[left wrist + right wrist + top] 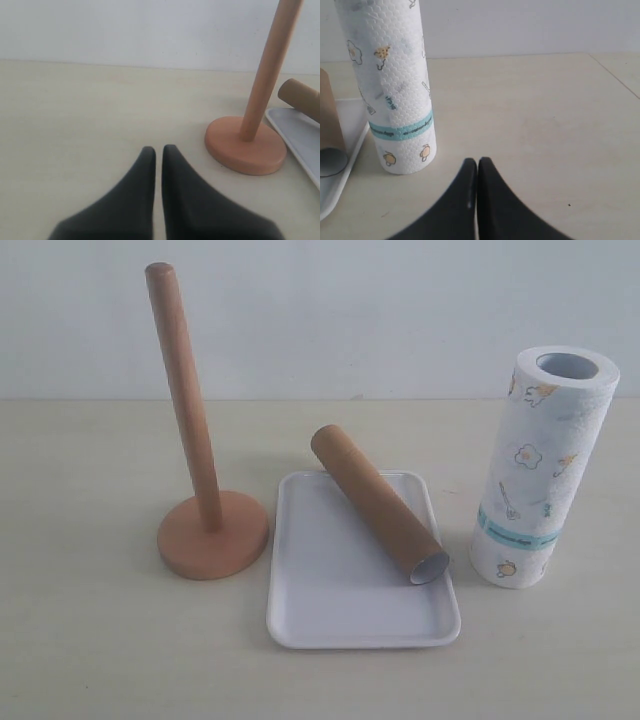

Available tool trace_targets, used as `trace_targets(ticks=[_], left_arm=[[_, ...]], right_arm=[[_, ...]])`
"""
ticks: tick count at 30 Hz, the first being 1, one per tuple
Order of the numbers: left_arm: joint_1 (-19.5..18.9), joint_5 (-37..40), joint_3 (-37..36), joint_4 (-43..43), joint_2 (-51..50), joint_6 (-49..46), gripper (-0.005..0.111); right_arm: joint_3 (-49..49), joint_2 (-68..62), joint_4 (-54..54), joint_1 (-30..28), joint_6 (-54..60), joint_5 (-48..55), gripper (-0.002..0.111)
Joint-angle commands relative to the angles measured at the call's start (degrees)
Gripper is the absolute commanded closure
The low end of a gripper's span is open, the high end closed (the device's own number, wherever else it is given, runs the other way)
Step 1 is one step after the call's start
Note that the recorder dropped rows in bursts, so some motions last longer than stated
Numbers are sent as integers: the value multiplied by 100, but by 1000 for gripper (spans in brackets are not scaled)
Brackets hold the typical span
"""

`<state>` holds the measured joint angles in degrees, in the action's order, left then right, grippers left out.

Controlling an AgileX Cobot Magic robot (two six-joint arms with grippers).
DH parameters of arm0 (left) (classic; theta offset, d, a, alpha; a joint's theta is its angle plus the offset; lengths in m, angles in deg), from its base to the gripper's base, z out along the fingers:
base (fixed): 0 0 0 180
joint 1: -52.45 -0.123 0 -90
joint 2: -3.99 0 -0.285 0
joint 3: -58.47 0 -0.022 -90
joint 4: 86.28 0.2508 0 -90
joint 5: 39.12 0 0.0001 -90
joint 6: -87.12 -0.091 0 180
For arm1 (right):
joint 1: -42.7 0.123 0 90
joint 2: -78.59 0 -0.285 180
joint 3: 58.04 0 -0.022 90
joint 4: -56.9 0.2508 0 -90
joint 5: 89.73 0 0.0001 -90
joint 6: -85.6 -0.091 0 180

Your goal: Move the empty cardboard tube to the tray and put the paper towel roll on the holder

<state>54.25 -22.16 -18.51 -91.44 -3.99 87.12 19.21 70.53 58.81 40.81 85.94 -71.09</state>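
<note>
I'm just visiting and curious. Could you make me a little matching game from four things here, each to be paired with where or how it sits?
Things:
1. cardboard tube
2. paper towel roll
3. holder
4. tray

Places and states:
A. stands upright, right of the tray
B. lies flat between holder and roll
C. lies slanted across the tray
D. pole bare, left of the tray

Pairs: 1-C, 2-A, 3-D, 4-B
</note>
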Motion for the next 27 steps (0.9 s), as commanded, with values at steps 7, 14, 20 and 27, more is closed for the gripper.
trace_targets(ticks=[7,14,20,27], left_arm=[[-21,-11,-24,2,20,0,103],[-21,-11,-24,2,20,0,103],[-21,-11,-24,2,20,0,103],[-21,-11,-24,2,20,0,103]], right_arm=[[-4,27,-45,-27,65,-2432,108],[-388,24,34,-27,615,-3463,108],[-947,-1227,56,-27,308,-2063,108],[-947,-1298,73,-27,-150,-3105,108]])
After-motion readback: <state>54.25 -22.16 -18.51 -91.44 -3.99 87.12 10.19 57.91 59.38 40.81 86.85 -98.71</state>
